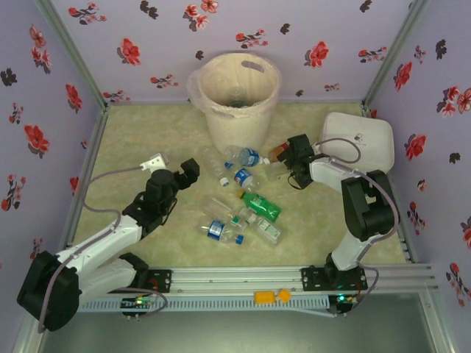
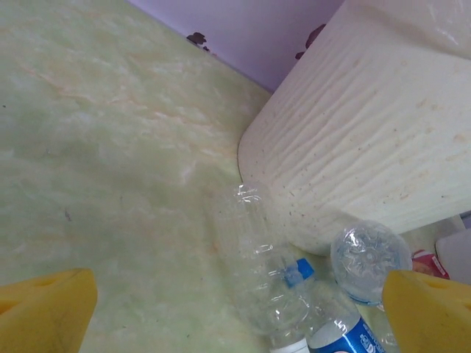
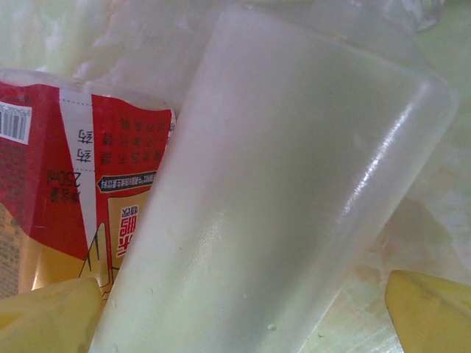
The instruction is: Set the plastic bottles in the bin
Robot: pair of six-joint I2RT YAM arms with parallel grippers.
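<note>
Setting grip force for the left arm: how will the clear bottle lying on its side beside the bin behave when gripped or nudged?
The clear bottle looks empty and thin-walled, so probably very light and apt to dent when squeezed. Lying on its side on the smooth table, it would likely roll or skid if nudged, perhaps against the bin.

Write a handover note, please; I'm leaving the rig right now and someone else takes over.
Left pincer: open, empty, facing clear plastic bottles beside the round cream plastic bin.
Right pincer: open, straddling a frosted whitish plastic bottle next to the red-labelled bottle.
Done: cannot tell; the bin's inside is hard to see.
Left: the scattered bottles on the pale green table.
</note>
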